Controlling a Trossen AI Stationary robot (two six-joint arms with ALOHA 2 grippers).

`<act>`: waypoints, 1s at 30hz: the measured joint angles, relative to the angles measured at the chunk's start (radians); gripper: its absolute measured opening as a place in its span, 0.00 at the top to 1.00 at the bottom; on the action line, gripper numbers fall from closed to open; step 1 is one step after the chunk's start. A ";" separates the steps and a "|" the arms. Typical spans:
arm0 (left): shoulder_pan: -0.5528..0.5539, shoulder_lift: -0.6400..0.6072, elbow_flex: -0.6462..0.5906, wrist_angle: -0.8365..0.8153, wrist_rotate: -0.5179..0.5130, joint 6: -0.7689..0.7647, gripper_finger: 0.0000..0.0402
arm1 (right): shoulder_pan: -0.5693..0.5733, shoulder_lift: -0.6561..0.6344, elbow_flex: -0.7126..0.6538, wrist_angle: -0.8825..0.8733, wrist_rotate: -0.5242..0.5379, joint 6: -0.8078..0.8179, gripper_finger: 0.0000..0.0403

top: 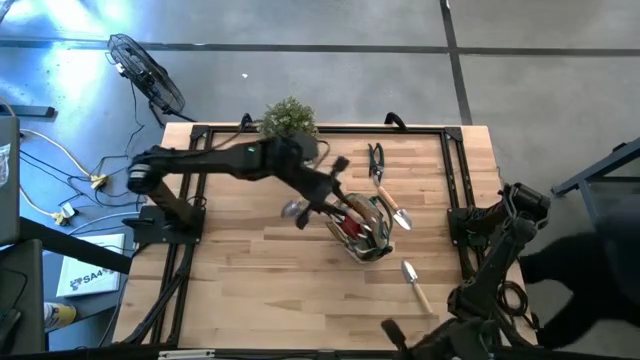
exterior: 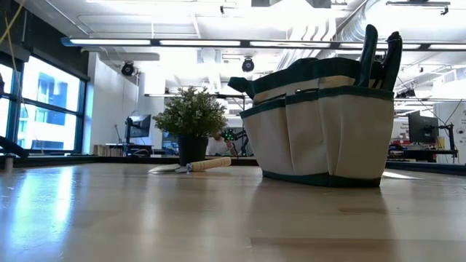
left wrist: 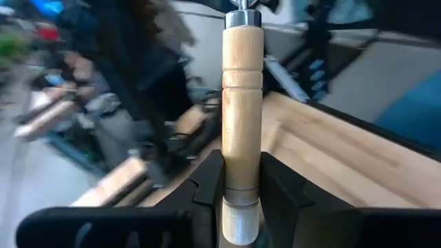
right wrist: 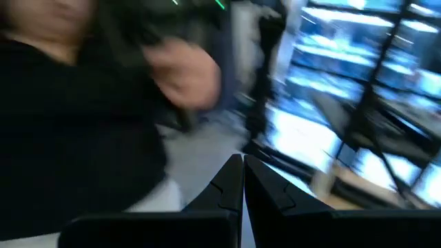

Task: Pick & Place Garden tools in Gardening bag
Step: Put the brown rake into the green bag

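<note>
left gripper (left wrist: 241,180): clamped on a wooden-handled trowel (left wrist: 242,110), high above the gardening bag (top: 366,226)
trowel axis: handle runs straight out between the fingers
right gripper (right wrist: 242,180): shut, empty, on the move

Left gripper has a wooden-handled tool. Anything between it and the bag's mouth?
Nothing visible blocks it. The left gripper holds the wooden-handled tool high above the gardening bag, whose open mouth already holds tools and a red piece.
</note>
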 joint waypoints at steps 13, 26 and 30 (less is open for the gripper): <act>0.060 0.260 -0.002 0.120 0.151 -0.079 0.85 | 0.012 0.000 -0.001 0.061 -0.116 0.022 0.99; 0.097 0.282 -0.002 -0.173 0.062 -0.019 0.85 | -0.034 0.000 -0.001 0.052 -0.077 0.050 0.99; 0.095 0.290 -0.001 -0.210 0.046 0.003 0.85 | -0.054 0.000 -0.001 0.052 -0.077 0.098 0.99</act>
